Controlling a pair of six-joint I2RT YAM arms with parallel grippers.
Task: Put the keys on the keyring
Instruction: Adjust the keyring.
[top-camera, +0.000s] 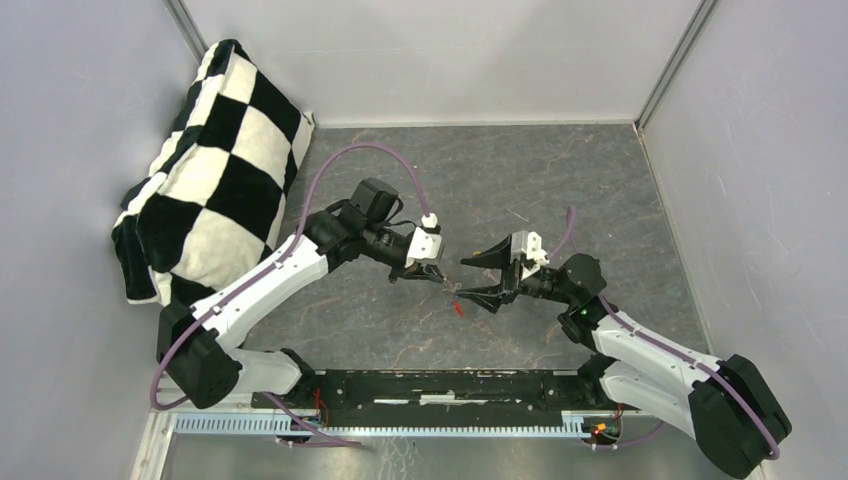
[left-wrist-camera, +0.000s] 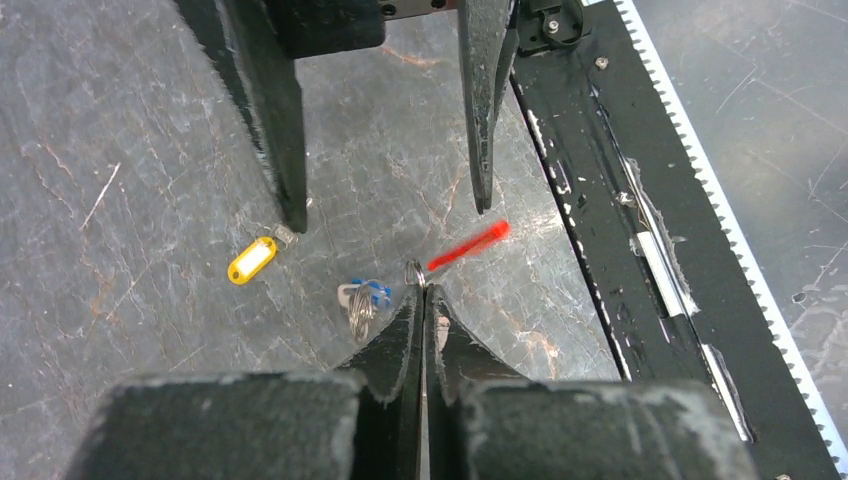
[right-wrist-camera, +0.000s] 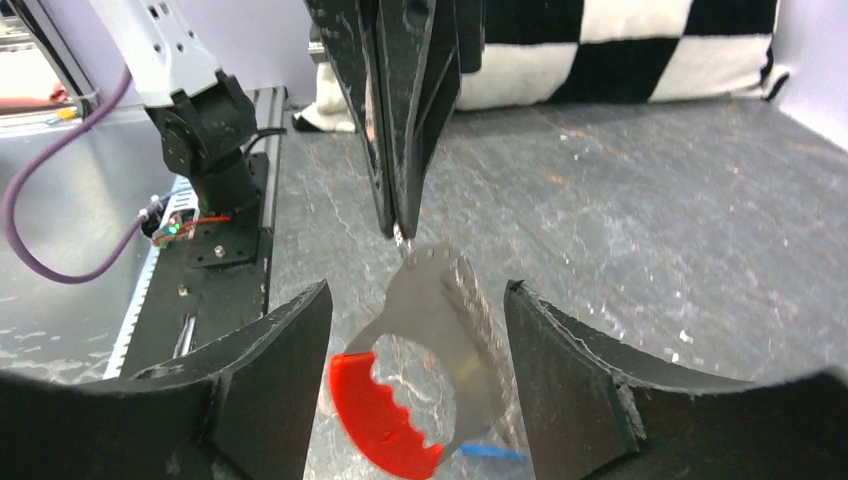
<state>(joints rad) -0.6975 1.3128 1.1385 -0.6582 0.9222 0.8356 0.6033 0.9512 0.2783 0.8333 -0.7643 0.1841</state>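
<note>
My left gripper (left-wrist-camera: 424, 292) is shut, pinching a small metal loop (left-wrist-camera: 415, 272) at its tip. From that loop hangs the keyring (right-wrist-camera: 385, 420), a red crescent on a grey metal plate with a round hole. It shows as a blurred red streak (left-wrist-camera: 468, 246) in the left wrist view and as a red speck (top-camera: 458, 308) from above. My right gripper (right-wrist-camera: 418, 300) is open around the hanging keyring, with both fingers apart from it. Two keys lie on the floor below, one yellow-headed (left-wrist-camera: 252, 259) and one blue-capped (left-wrist-camera: 365, 298).
A black-and-white checkered pillow (top-camera: 215, 170) leans in the far left corner. The black base rail (top-camera: 450, 385) runs along the near edge, close to the keyring's right in the left wrist view. Grey walls enclose the mat.
</note>
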